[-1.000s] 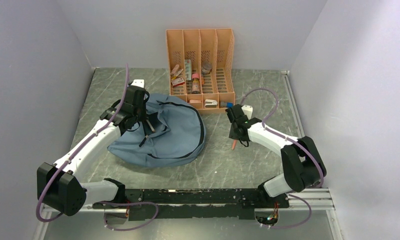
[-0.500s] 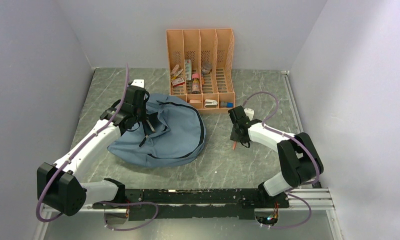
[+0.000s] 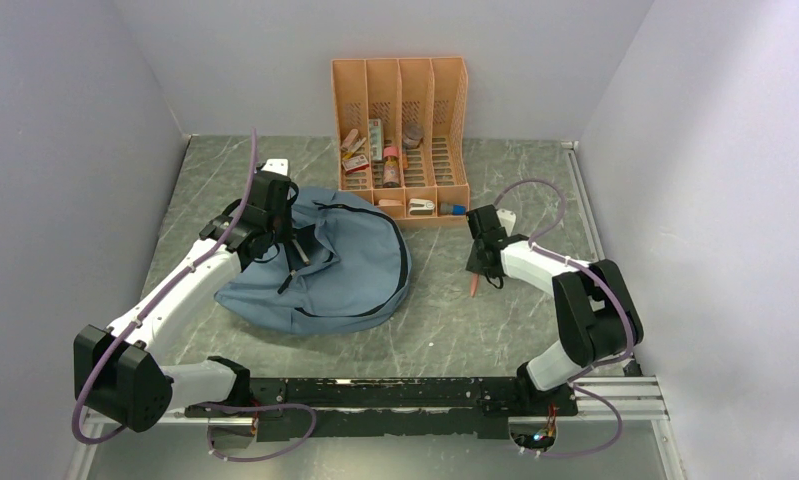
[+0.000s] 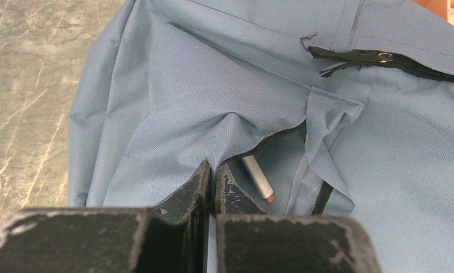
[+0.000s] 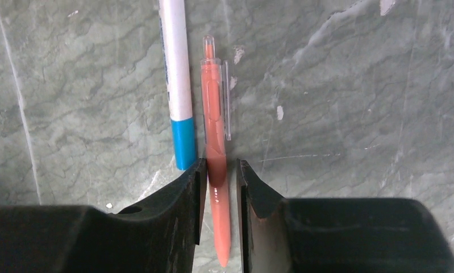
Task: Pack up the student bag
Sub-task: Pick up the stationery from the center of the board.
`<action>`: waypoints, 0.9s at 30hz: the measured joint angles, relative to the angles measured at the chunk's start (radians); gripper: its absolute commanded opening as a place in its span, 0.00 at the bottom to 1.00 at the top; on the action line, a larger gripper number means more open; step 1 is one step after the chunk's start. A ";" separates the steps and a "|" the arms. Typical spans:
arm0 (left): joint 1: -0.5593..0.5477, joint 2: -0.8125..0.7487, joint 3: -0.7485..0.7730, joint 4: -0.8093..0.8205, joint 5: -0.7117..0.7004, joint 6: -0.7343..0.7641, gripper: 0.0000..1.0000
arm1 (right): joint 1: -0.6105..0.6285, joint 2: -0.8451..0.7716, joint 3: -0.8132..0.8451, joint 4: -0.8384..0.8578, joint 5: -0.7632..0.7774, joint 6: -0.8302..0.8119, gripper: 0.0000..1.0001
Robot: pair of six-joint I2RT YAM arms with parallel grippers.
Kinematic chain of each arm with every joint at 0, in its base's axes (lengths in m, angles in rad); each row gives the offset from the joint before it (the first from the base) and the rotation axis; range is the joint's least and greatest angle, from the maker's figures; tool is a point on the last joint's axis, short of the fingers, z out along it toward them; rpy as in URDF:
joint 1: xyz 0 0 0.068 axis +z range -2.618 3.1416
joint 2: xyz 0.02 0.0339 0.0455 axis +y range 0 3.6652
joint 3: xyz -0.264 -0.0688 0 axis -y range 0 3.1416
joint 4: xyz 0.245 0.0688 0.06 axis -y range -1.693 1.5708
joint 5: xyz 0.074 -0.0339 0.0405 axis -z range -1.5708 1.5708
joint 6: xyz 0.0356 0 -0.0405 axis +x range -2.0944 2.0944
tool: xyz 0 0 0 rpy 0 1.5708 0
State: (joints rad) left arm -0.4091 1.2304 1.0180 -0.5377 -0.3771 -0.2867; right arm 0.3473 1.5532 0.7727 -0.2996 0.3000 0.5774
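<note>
The right gripper [image 5: 220, 165] is closing on an orange pen [image 5: 216, 125], its fingers on both sides of the barrel over the grey marbled table [image 5: 338, 85]. A white marker with a blue band [image 5: 176, 85] lies just beside the pen. To the left, the left gripper [image 4: 213, 169] has its fingers closed together, pinching a fold of the student bag [image 3: 350, 285] at the edge of an unzipped pocket. A white pen-like stick with a brown tip [image 4: 257, 178] shows inside that pocket. The dusty-blue bag lies flat on the left half of the table. Beyond it, against the back wall, an orange slotted file organizer [image 3: 400, 85] holds small items.
</note>
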 measured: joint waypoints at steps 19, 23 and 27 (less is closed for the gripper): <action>0.000 0.000 0.000 0.000 0.000 0.000 0.05 | -0.030 -0.114 0.010 -0.018 -0.028 -0.057 0.00; 0.000 0.000 0.000 0.000 0.000 0.000 0.05 | -0.030 -0.255 0.020 0.026 -0.105 -0.071 0.00; 0.000 0.000 0.000 0.000 0.000 0.000 0.05 | -0.014 -0.293 0.053 0.102 -0.253 -0.064 0.00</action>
State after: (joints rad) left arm -0.4091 1.2304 1.0180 -0.5377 -0.3771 -0.2867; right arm 0.3336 1.2598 0.8253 -0.1978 0.0475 0.5129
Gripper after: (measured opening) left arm 0.073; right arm 0.132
